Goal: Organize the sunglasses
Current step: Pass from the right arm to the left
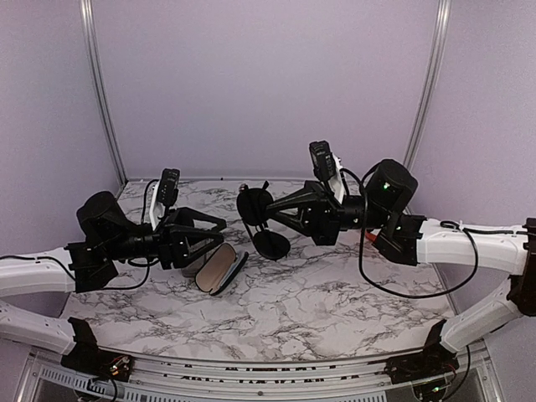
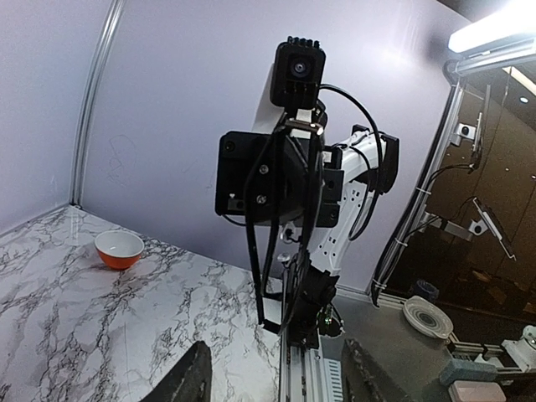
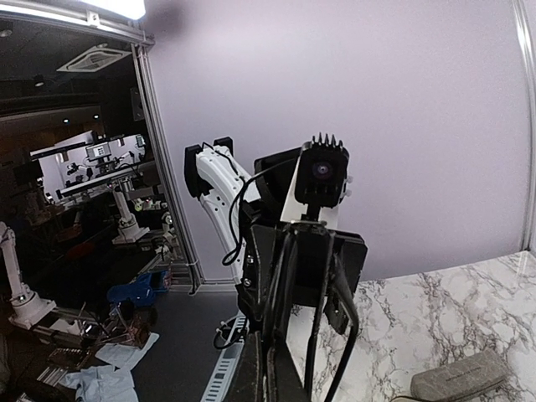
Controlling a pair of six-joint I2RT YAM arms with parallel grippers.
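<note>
A: what's the surface, and what's sitting on it?
B: White marble-pattern table [image 1: 335, 293]. Greyish oblong case [image 1: 215, 268] flat on it, left of centre, with a dark strip along its right edge. Small orange bowl [image 2: 119, 249], white inside, upright near the wall.

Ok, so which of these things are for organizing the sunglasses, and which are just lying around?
For the job:
- sunglasses, held in the right gripper
- open case, probably where they go
- grey case, probably the same

Just lying about:
- orange bowl
</note>
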